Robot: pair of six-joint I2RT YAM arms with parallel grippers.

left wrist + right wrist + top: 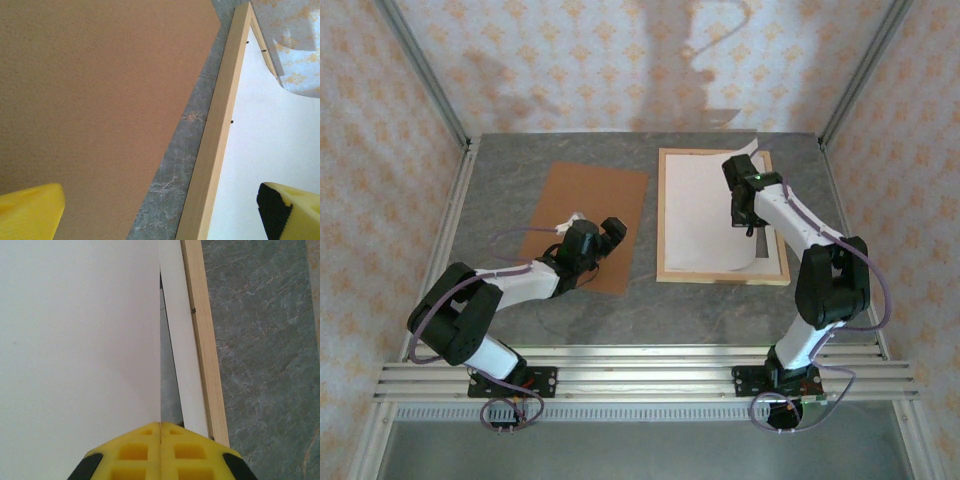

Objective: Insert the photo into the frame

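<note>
Right jaws clenched, pinching right edge of photo [75,340]. Left jaws released wide, nothing between them, hovering over brown backing board [595,195] left of frame [218,115]. Photo white side up, lying over frame; right edge and far corner lifted and bowed, not seated in recess.

Risks:
- thin paper may crease at pinch
- edge may ride onto wood rail, leaving photo skewed
- dragging could shift light frame

Tabletop [720,315] grey marbled, looks smooth, likely little grip. Patterned wallpaper walls [620,60], metal corner posts.
</note>
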